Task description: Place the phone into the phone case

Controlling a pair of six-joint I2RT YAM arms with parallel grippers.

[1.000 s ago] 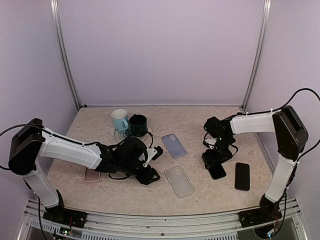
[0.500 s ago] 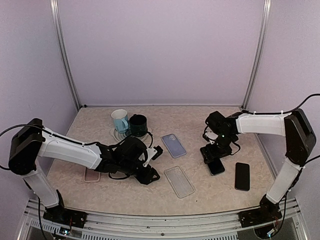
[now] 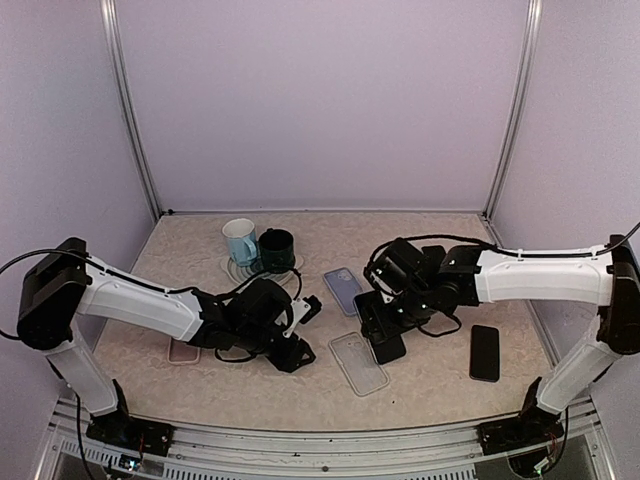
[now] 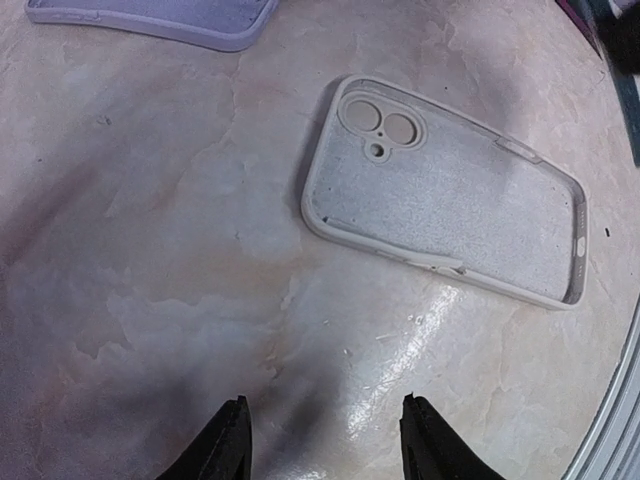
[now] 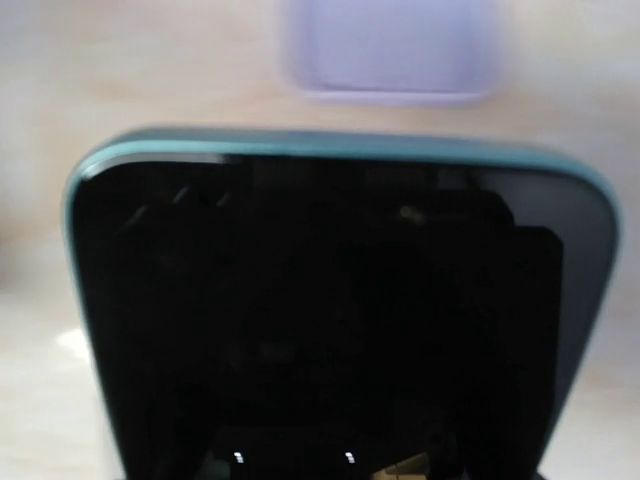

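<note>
The right gripper [image 3: 378, 322] is found clamped on a black, teal-rimmed phone [image 5: 340, 300]. The phone is held over the beige marbled table [image 3: 450, 390], close to the far corner of a clear, rectangular phone case [image 4: 450, 200] that is laid flat with its hollow side up. A lilac phone case [image 3: 345, 288] is noted just beyond. The left gripper [image 4: 325, 450] is seen spread with nothing in it, low over the table near the clear case.
</note>
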